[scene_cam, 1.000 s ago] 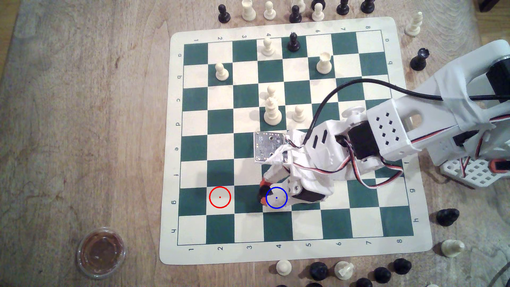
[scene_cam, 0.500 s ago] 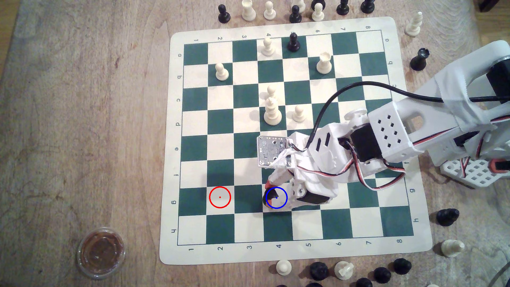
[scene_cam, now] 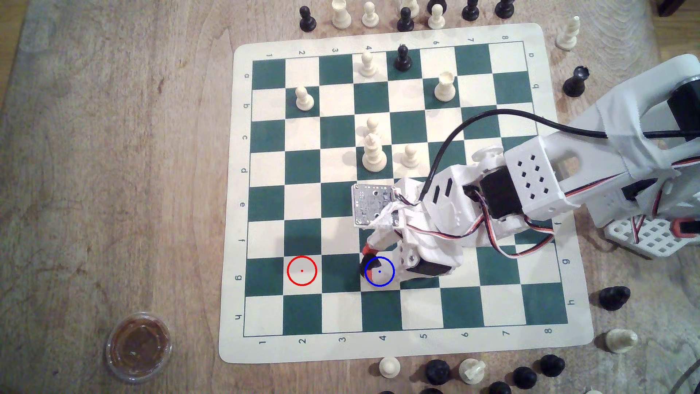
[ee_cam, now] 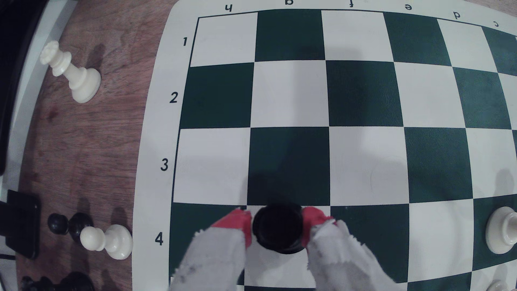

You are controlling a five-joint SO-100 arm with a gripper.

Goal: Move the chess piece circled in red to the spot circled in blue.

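Observation:
The chess piece [scene_cam: 363, 265] is a short black piece with a round rimmed top. It sits at the left edge of the spot [scene_cam: 385, 279], a cream square marked with a blue ring, in the exterior view. My gripper [scene_cam: 368, 262] reaches down from the exterior view's right and is shut on it. In the wrist view the piece [ee_cam: 278, 233] is pinched between the two red-tipped fingers [ee_cam: 237, 223] of the gripper [ee_cam: 277, 223], over the row-4 cream square near its border with row 3. The red ring [scene_cam: 302, 270] encloses a bare cream square.
White pieces stand mid-board: a tall one [scene_cam: 374, 155] and a pawn [scene_cam: 410, 155], just behind my arm. More pieces [scene_cam: 435, 369] crowd the table along the board's near and far edges. A lidded cup [scene_cam: 139, 346] sits at the exterior view's lower left.
The gripper lowered the black piece slightly, at the blue ring's left rim. It then eased back a little.

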